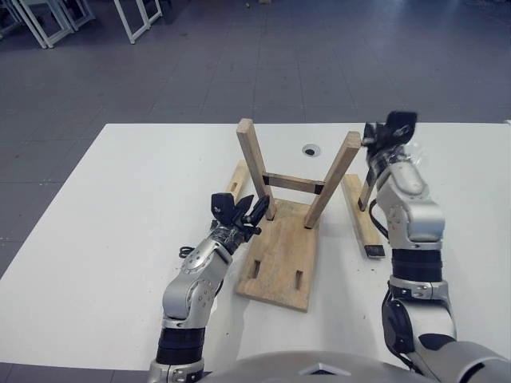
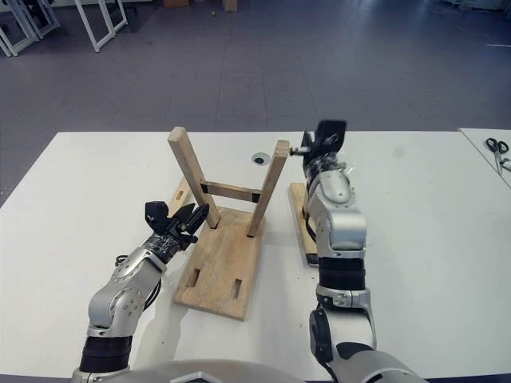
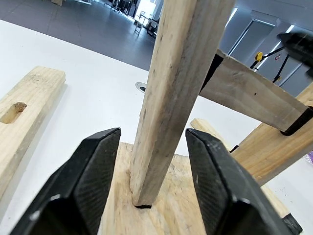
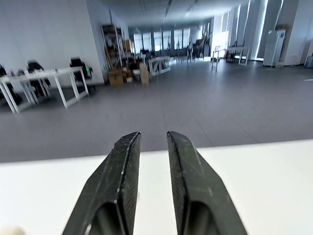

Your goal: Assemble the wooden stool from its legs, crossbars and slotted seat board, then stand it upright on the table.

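The slotted seat board (image 1: 279, 255) lies flat on the white table. Two legs stand tilted in its far slots, the left leg (image 1: 255, 163) and the right leg (image 1: 334, 179), joined by a crossbar (image 1: 291, 183). My left gripper (image 1: 243, 209) is open, low at the base of the left leg (image 3: 171, 98), with one finger on each side and a gap to the wood. Raised beside the top of the right leg, my right gripper (image 1: 389, 128) points away over the table's far edge. Its fingers (image 4: 122, 176) stand a little apart with nothing between them.
More stool parts lie on the table: a wooden bar (image 1: 361, 215) to the right of the board, partly behind my right arm, and a slotted piece (image 3: 24, 112) behind the left leg. A round cable hole (image 1: 310, 149) sits near the far edge. Scissors (image 2: 497, 148) lie on a neighbouring table.
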`<state>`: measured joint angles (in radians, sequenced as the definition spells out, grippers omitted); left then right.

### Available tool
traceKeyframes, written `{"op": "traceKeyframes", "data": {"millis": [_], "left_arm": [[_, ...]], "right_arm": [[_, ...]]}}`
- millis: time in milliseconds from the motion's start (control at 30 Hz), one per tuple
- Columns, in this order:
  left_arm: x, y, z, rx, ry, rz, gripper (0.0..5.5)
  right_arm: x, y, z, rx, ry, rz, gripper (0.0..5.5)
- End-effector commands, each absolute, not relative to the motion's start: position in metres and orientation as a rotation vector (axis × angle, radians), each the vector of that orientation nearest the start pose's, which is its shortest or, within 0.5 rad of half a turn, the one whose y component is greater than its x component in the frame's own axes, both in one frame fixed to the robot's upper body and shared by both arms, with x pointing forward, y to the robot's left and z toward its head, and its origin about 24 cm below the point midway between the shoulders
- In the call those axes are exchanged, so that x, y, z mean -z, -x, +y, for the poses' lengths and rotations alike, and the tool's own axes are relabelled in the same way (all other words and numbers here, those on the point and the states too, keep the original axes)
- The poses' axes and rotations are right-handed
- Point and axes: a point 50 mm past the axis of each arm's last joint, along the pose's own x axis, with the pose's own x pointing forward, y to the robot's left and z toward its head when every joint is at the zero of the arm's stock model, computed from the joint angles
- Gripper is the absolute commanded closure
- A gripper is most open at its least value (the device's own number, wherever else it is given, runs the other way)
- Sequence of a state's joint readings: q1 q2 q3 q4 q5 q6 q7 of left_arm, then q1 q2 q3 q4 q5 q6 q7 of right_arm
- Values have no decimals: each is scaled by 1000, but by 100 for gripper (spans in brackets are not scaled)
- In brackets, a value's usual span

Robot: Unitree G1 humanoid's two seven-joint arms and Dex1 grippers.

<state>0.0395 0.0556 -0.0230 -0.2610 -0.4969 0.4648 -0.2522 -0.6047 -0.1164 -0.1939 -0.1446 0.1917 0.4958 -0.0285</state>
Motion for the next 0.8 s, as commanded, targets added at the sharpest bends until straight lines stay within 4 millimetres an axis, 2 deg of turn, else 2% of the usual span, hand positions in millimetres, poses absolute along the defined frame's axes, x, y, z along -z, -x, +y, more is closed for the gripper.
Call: {"op": "traceKeyframes", "data": {"millis": [33, 67, 133, 167, 200, 233, 300, 433, 633, 800], "left_arm": [[-57, -229, 132, 388, 429, 203, 306], [-57, -224, 138, 375, 423, 207, 306], [-57, -210, 153, 336, 403, 219, 306], [-57, -203, 160, 318, 393, 227, 306], [-57, -196, 166, 299, 384, 237, 306], [-56, -189, 172, 282, 376, 251, 306], [-52, -180, 180, 256, 363, 280, 306], [-37, -173, 195, 193, 312, 343, 306], [-18, -170, 201, 153, 281, 402, 306], [-16, -171, 198, 159, 284, 401, 306]], "right_arm": [[-243, -290, -179, -85, -50, -373, 418], [-220, -276, -183, -96, -29, -277, 394], [-159, -232, -185, -142, 8, -16, 353], [-136, -212, -183, -173, 7, 100, 341], [-118, -197, -183, -192, 12, 201, 317], [-100, -187, -184, -212, 26, 297, 317], [-79, -178, -189, -224, 54, 410, 317], [-61, -176, -196, -210, 93, 486, 317], [-38, -180, -199, -192, 151, 549, 317], [-37, -191, -196, -188, 144, 525, 226]]}}
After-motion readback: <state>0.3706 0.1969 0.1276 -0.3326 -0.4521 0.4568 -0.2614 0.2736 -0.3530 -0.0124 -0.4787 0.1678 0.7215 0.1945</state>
